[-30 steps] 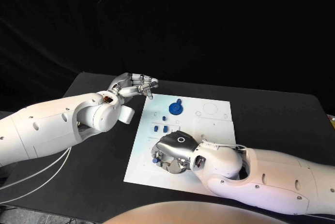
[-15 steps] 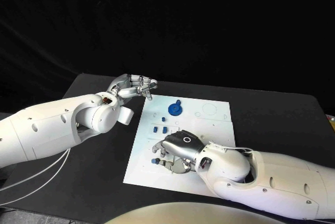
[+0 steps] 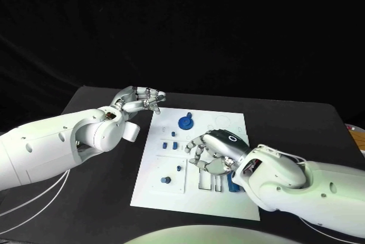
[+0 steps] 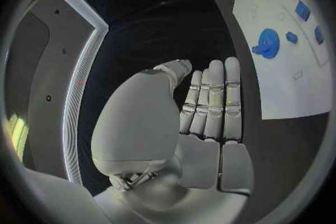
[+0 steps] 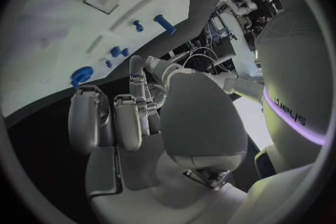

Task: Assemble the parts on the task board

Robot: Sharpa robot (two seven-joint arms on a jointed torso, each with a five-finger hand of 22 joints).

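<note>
1. We hover our right hand (image 3: 215, 149) over the white board (image 3: 228, 202), fingers curled; whether it grips anything we cannot tell
2. Our left hand (image 3: 141, 100) waits beside the board's far corner, fingers curled, empty, clear of the blue gear (image 3: 187, 120)

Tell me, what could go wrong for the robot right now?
The right hand hovers high over the task board, with small blue parts well below its fingers. A careless descent could knock them out of place. It also hides part of the board from the head camera, so aiming may be harder. The left hand sits at the board's far corner near the blue gear; moving inward, it might bump the gear.
</note>
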